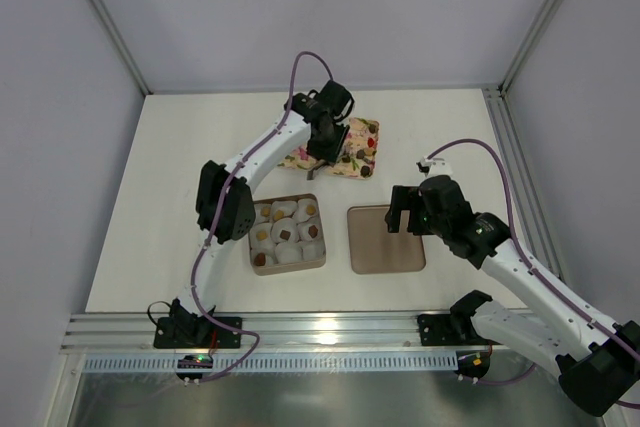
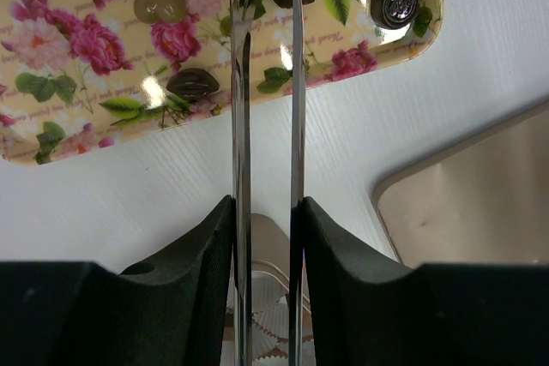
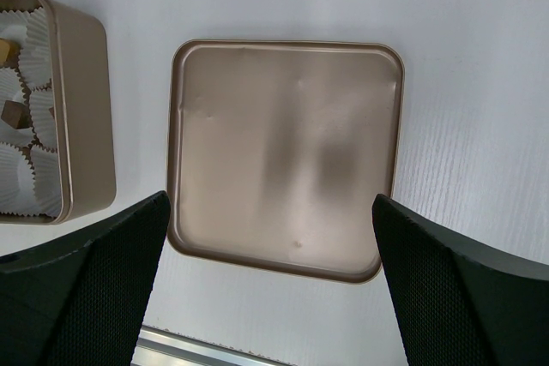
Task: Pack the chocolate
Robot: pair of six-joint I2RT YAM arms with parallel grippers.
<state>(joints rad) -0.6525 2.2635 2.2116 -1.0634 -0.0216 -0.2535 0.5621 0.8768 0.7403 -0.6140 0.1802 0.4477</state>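
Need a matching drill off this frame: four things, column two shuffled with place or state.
Column one:
1. floral tray
2. box
3. lid
4. right gripper

Column two:
A. open, holding nothing
B. lined with white paper cups
C. chocolates lie straight on it
D. lies flat on the table, to the right of the box in the top view

Pairs: 1-C, 2-B, 3-D, 4-A

The floral tray [image 2: 69, 66] is glossy, the lid [image 3: 283, 152] perhaps metal.
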